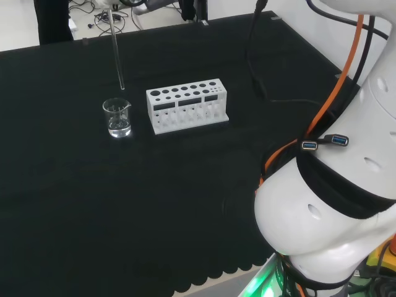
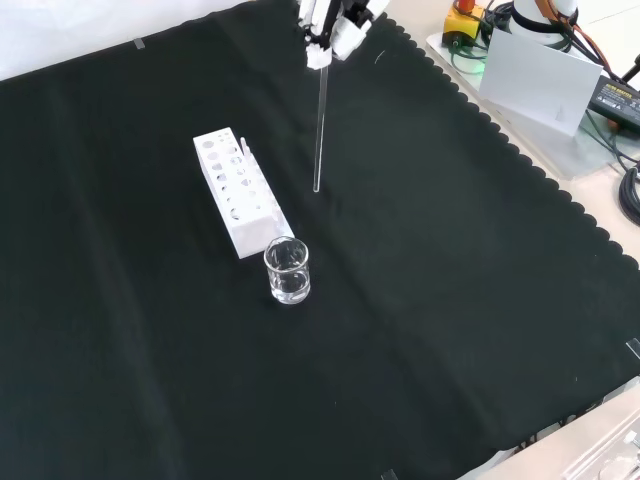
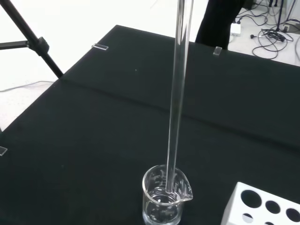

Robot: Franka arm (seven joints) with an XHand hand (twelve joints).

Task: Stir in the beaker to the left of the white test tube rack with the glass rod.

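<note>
In the head view, the beaker (image 1: pixel 117 117) stands on the black cloth (image 1: pixel 93 204) just left of the white test tube rack (image 1: pixel 187 106), with a little clear liquid in its bottom. The glass rod (image 1: pixel 117 55) hangs nearly upright above it, its lower tip in the air over the beaker's far side. In the front view, the hand (image 2: pixel 336 28) enters from the top edge with its fingers curled round the rod's upper end; the rod (image 2: pixel 320 125) points down, its tip beside the rack (image 2: pixel 238 192), while the beaker (image 2: pixel 287 270) sits at the rack's near end. In the wrist view, the rod (image 3: pixel 177 93) runs down toward the beaker (image 3: pixel 165 197), its tip near the rim; whether it dips inside is unclear.
</note>
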